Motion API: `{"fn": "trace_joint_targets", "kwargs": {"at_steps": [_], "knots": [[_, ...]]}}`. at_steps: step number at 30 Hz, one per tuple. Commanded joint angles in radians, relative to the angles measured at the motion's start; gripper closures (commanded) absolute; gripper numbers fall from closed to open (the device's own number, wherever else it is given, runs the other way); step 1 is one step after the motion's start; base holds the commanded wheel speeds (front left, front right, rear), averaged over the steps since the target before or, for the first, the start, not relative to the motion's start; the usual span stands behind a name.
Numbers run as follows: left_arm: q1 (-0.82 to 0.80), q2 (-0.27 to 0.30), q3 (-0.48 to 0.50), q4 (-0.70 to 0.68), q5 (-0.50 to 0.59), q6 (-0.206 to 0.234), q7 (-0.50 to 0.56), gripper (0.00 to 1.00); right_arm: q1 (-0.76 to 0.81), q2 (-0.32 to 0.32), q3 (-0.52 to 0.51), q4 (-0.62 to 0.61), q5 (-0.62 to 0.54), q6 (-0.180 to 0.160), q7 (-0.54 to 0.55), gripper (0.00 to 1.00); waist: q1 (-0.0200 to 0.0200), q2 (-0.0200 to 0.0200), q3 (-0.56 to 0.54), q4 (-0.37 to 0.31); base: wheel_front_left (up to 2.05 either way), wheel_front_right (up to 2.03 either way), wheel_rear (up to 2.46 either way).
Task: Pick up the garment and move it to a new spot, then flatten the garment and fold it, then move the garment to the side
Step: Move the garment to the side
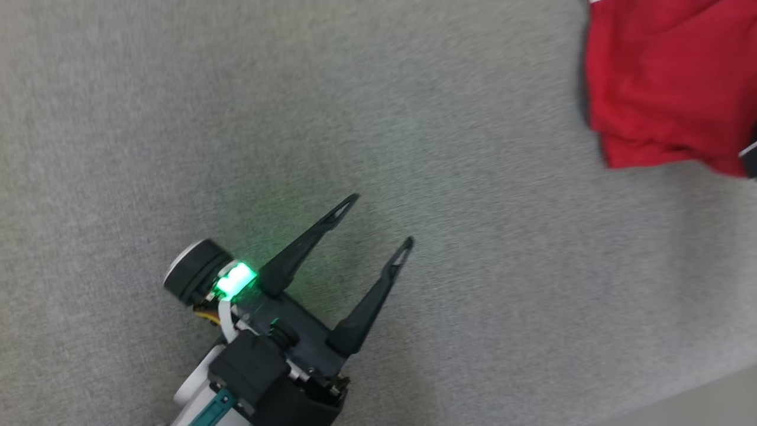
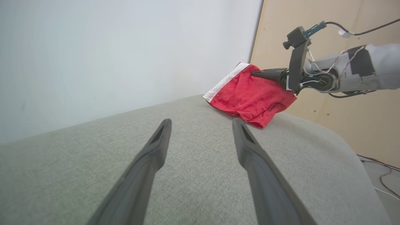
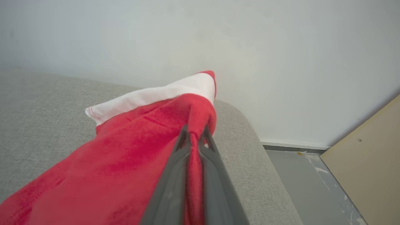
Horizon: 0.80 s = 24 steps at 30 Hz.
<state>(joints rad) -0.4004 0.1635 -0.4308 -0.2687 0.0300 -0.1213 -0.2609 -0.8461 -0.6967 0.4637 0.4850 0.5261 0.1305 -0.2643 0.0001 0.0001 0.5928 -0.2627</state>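
Garment, red, pinched in right pincer; left pincer spread wide.

Robotics lab or test room, not a home: a grey fabric-covered pad stands vs. a plain white wall. An unpainted plywood panel, w/ a screw head showing, closes off one side. The grey painted floor is scuffed & flecked w/ pale marks near a plain baseboard. Loose red & white cables trail across the floor at the pad's edge. Above the pad reaches a robot forearm w/ exposed wiring & a small cam on a bracket.
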Motion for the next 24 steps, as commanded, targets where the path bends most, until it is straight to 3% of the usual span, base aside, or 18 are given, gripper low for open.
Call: {"fn": "trace_joint_targets", "kwargs": {"at_steps": [1,13,24], "knots": [[-0.016,0.002,-0.005,-0.008,0.000,0.001,-0.004,0.00,-0.020,-0.016,0.002,0.005,-0.009,0.000,-0.002,1.00,-0.0001,-0.0001,0.075,0.049,0.00,0.00,0.00],[-0.071,0.025,-0.040,-0.032,-0.014,-0.004,-0.002,0.00,-0.134,-0.122,0.012,0.105,-0.113,0.000,-0.002,1.00,-0.0001,-0.0001,0.135,0.081,0.00,0.00,0.00],[-0.076,0.043,-0.043,-0.035,-0.019,0.005,0.004,0.00,-0.149,-0.098,-0.125,0.191,-0.259,0.000,-0.002,1.00,-0.0001,-0.0001,0.138,0.091,0.00,0.00,0.00]]}}
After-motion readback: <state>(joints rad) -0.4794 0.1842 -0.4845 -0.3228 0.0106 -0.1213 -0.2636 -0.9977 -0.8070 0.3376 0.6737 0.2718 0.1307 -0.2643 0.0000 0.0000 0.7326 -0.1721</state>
